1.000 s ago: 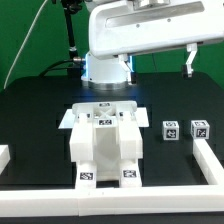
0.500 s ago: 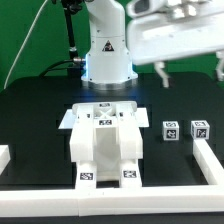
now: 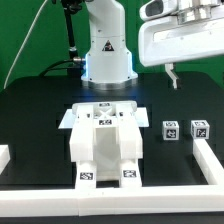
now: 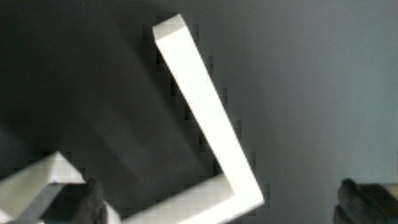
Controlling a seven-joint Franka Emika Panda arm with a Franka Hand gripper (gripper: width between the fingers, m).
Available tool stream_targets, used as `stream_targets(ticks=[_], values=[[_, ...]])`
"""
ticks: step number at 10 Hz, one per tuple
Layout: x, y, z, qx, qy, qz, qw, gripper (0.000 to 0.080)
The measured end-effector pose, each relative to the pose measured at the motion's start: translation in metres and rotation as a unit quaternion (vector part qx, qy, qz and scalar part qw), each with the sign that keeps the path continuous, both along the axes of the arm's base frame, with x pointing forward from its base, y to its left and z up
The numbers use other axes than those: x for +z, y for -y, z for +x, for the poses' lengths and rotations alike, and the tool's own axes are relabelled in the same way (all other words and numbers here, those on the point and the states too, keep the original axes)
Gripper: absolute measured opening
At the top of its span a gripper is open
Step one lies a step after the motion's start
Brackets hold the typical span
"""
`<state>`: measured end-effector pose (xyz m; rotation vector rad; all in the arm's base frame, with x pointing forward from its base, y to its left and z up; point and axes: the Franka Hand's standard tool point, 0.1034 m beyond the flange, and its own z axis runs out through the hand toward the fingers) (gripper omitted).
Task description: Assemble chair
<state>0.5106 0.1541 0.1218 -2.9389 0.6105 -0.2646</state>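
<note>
White chair (image 3: pixel 105 145): chunky build of slabs and legs, sitting mid-table right in front of the robot base (image 3: pixel 107 55). Square tags show on its top and on both lower front ends.
Marker board (image 3: pixel 67 120): flat white sheet poking out on both sides at the chair's far end.
Loose bits: left cube (image 3: pixel 171 131) and right cube (image 3: pixel 200 129) are small, white and tagged. They sit side by side on the exterior view's right of the chair, apart from it and from each other.
Fence: plain white rails box in the black table (image 3: pixel 40 110), with a front rail (image 3: pixel 110 190), a right rail (image 3: pixel 210 160) and a stub of a left rail (image 3: pixel 4 155).
Inside the fence: the chair and both cubes, the chair's front legs right up to the front rail and the right cube up against the right rail's far end.
Pincer (image 3: pixel 198 72): up high on the exterior view's right, above the cubes and well clear of the chair. It's spread wide with nothing in it, and only one finger (image 3: pixel 170 73) makes it into the exterior view.
Wrist view: a rail corner (image 4: pixel 205 110) on the dark table, can't tell which one.
</note>
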Motion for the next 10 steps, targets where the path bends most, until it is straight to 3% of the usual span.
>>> stream_targets(ticks=[1, 3, 5, 7, 9, 10], values=[[-0.010, -0.008, -0.007, -0.022, -0.032, 0.001, 0.999, 0.0649], [-0.048, -0.024, -0.032, -0.028, -0.019, -0.016, 0.999, 0.0649], [-0.044, -0.023, -0.030, -0.021, -0.023, -0.017, 0.999, 0.0649], [-0.051, -0.021, -0.035, -0.017, -0.029, -0.021, 0.999, 0.0649], [-0.071, -0.022, -0.051, -0.013, -0.068, -0.033, 0.997, 0.0649], [-0.078, -0.021, -0.049, -0.013, -0.072, -0.036, 0.997, 0.0649]])
